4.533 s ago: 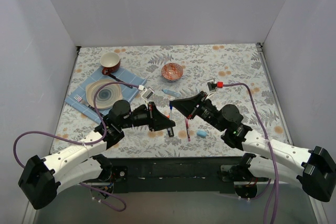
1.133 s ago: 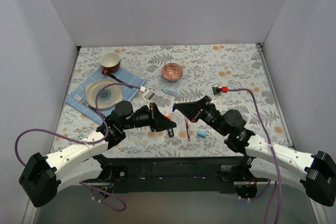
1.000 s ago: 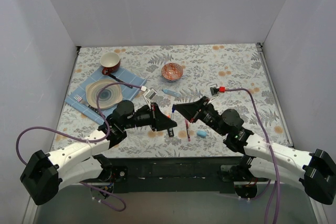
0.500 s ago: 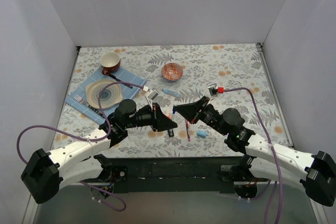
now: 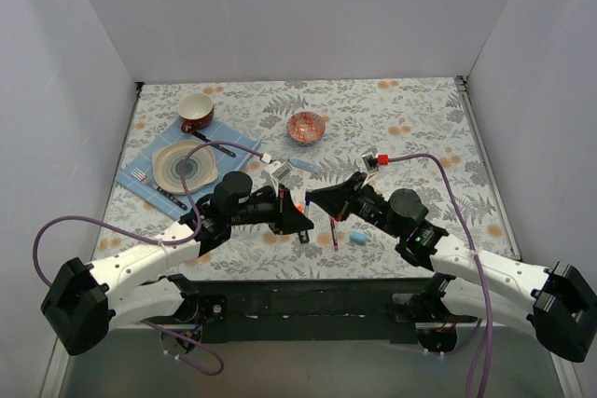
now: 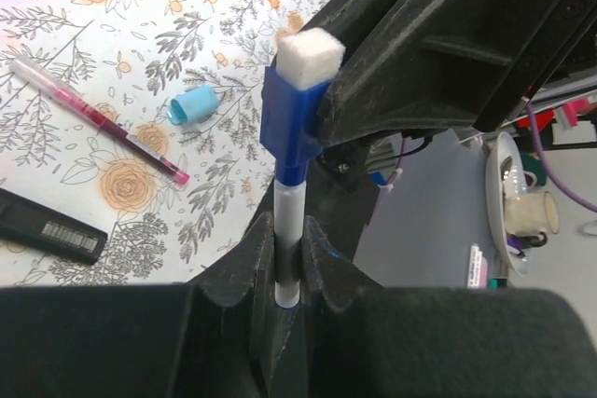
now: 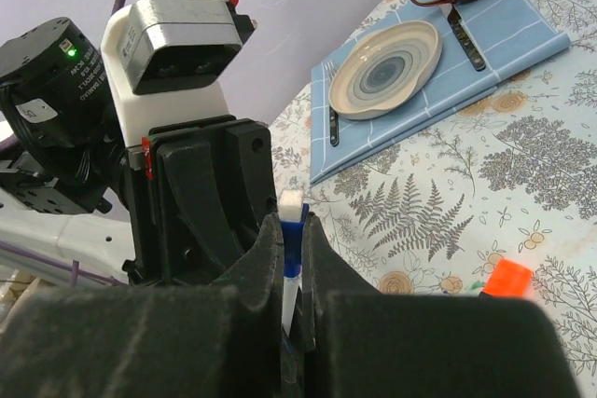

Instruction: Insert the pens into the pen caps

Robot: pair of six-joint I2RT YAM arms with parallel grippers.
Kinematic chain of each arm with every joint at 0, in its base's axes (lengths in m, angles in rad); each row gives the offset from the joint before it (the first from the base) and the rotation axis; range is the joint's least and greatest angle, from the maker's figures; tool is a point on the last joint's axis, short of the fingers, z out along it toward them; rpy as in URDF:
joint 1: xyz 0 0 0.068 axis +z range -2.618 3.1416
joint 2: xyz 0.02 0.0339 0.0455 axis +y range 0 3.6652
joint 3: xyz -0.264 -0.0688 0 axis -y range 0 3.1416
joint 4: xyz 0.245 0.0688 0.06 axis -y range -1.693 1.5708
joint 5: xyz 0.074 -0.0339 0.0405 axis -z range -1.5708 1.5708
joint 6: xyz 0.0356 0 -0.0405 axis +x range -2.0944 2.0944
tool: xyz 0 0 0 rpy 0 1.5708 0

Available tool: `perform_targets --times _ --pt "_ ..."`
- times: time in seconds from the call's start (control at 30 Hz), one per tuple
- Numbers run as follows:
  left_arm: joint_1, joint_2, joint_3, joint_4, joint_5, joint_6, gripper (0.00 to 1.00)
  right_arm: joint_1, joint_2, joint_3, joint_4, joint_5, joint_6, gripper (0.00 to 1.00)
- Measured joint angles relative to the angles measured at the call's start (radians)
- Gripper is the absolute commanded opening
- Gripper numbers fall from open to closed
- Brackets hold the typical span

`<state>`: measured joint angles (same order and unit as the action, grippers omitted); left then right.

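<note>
My left gripper point(image 6: 287, 241) is shut on the white barrel of a pen point(image 6: 288, 221). A dark blue cap point(image 6: 294, 128) with a white end sits on its tip. My right gripper point(image 7: 292, 230) is shut on that dark blue cap point(image 7: 293, 230). The two grippers meet tip to tip above the table, left point(image 5: 299, 215) and right point(image 5: 313, 194). On the table lie the magenta pen point(image 6: 93, 118), the light blue cap point(image 6: 191, 104), the black marker point(image 6: 47, 228), the orange cap point(image 7: 506, 279) and the light blue pen point(image 5: 303, 165).
A striped plate point(image 5: 185, 167) with dark cutlery lies on a blue napkin point(image 5: 227, 140) at the back left. A red cup point(image 5: 196, 111) stands behind it. A small patterned bowl point(image 5: 306, 127) is at the back centre. White walls enclose the table.
The left arm and the right wrist have come down a little, and the two grippers are about as close as before. The things on the table have not moved.
</note>
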<state>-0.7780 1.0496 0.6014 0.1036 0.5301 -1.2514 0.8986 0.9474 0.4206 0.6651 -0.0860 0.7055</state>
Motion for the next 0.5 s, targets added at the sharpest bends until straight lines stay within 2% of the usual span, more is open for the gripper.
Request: perform_targets --times 0.5 --pt "-0.021 0.059 0.000 -0.046 -0.105 0.085 0.00 -0.001 0.063 -0.068 0.068 0.048 0.077 0.01"
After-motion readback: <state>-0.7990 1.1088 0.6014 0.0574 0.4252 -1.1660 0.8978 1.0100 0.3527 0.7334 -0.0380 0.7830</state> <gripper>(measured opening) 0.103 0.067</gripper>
